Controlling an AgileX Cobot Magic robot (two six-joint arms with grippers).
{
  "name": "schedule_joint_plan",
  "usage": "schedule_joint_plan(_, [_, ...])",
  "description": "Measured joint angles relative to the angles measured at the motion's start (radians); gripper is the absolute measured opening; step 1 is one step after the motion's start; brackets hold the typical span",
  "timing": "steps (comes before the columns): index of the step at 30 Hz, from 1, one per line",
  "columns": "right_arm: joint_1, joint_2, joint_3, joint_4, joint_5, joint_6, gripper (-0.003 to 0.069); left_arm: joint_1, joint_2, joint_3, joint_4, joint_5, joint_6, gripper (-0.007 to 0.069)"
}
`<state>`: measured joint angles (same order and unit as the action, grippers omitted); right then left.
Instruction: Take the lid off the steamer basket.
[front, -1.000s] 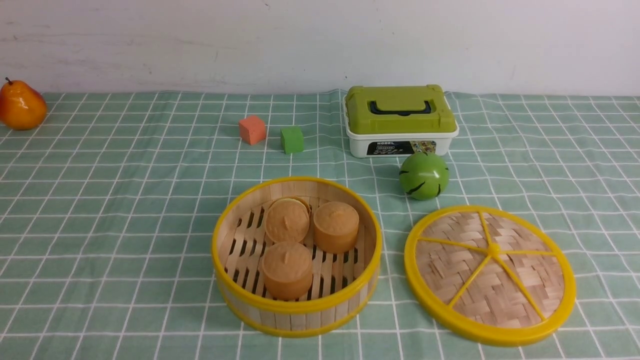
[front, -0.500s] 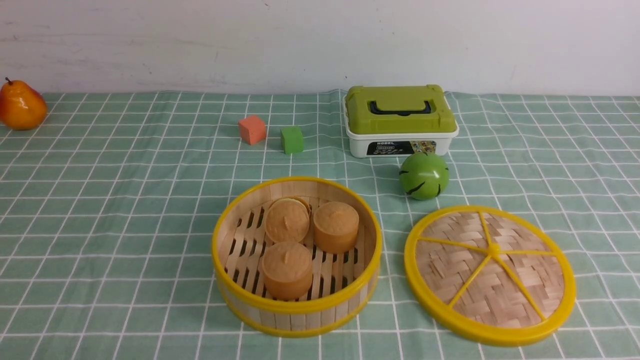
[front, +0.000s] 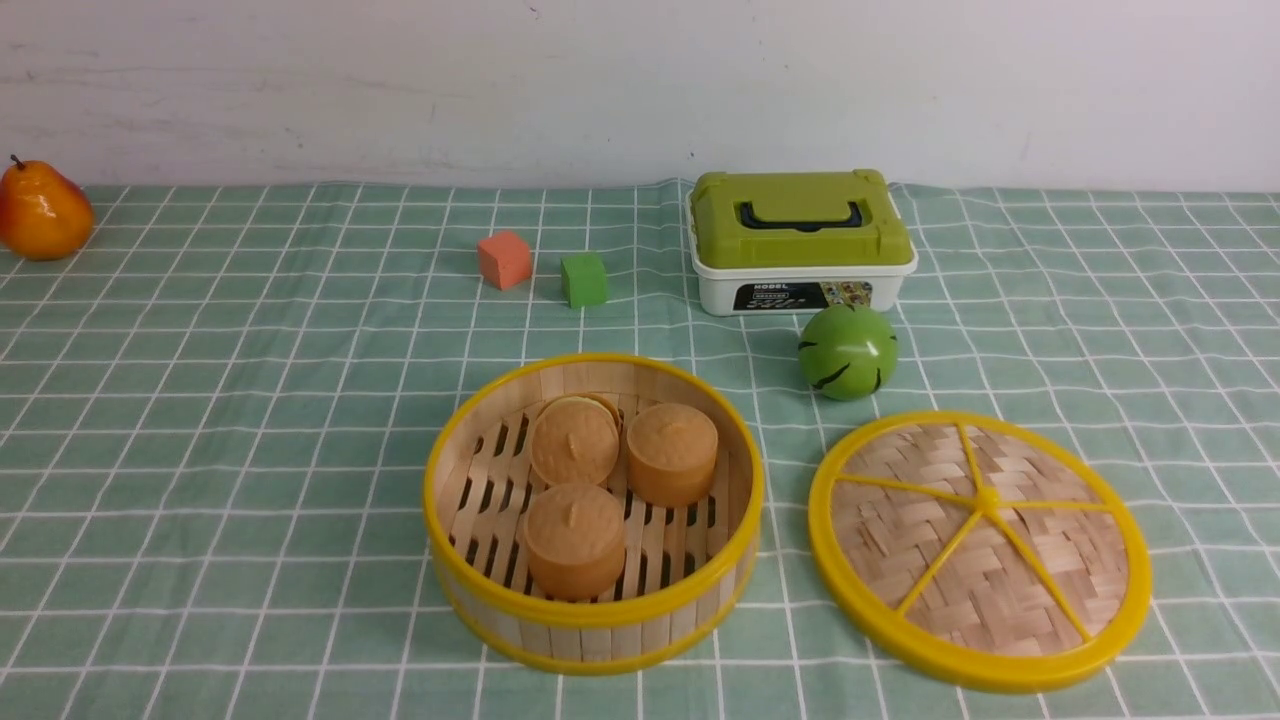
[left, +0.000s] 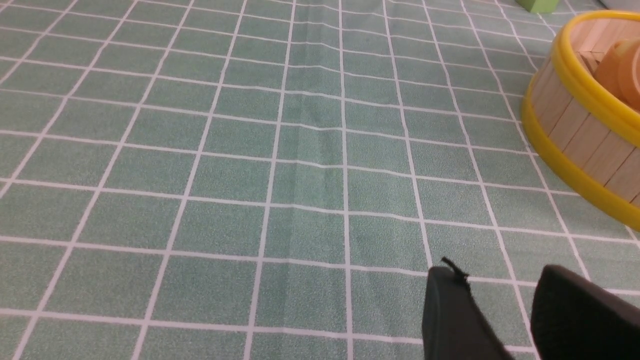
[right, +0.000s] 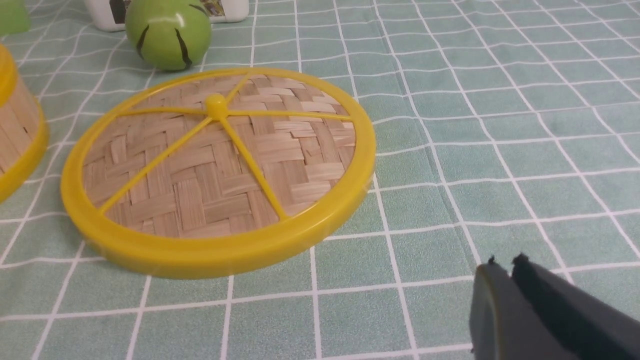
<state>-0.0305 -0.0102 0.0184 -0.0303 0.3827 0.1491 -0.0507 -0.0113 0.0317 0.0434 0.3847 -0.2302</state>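
Observation:
The steamer basket (front: 592, 610) stands uncovered at the front centre of the table, with three tan buns (front: 575, 535) inside; its wall also shows in the left wrist view (left: 575, 125). The lid (front: 980, 545) lies flat on the cloth to the basket's right, apart from it, and also shows in the right wrist view (right: 217, 165). Neither gripper shows in the front view. My left gripper (left: 500, 280) is open and empty over bare cloth, left of the basket. My right gripper (right: 504, 264) is shut and empty, to the right of the lid.
A green striped ball (front: 848, 351) sits just behind the lid. A white box with a green lid (front: 800, 240) stands behind it. An orange cube (front: 504, 259) and a green cube (front: 584, 279) sit mid-table. A pear (front: 42, 212) lies far left.

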Motion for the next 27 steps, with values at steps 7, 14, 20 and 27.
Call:
schedule_joint_plan(7, [0.000, 0.000, 0.000, 0.000, 0.000, 0.000, 0.0029, 0.000, 0.000, 0.000, 0.000, 0.000, 0.000, 0.0239])
schedule_joint_plan(14, [0.000, 0.000, 0.000, 0.000, 0.000, 0.000, 0.0037, 0.000, 0.000, 0.000, 0.000, 0.000, 0.000, 0.0239])
schedule_joint_plan(20, [0.000, 0.000, 0.000, 0.000, 0.000, 0.001, 0.0039, 0.000, 0.000, 0.000, 0.000, 0.000, 0.000, 0.0239])
schedule_joint_plan(27, [0.000, 0.000, 0.000, -0.001, 0.000, 0.001, 0.0043, 0.000, 0.000, 0.000, 0.000, 0.000, 0.000, 0.0239])
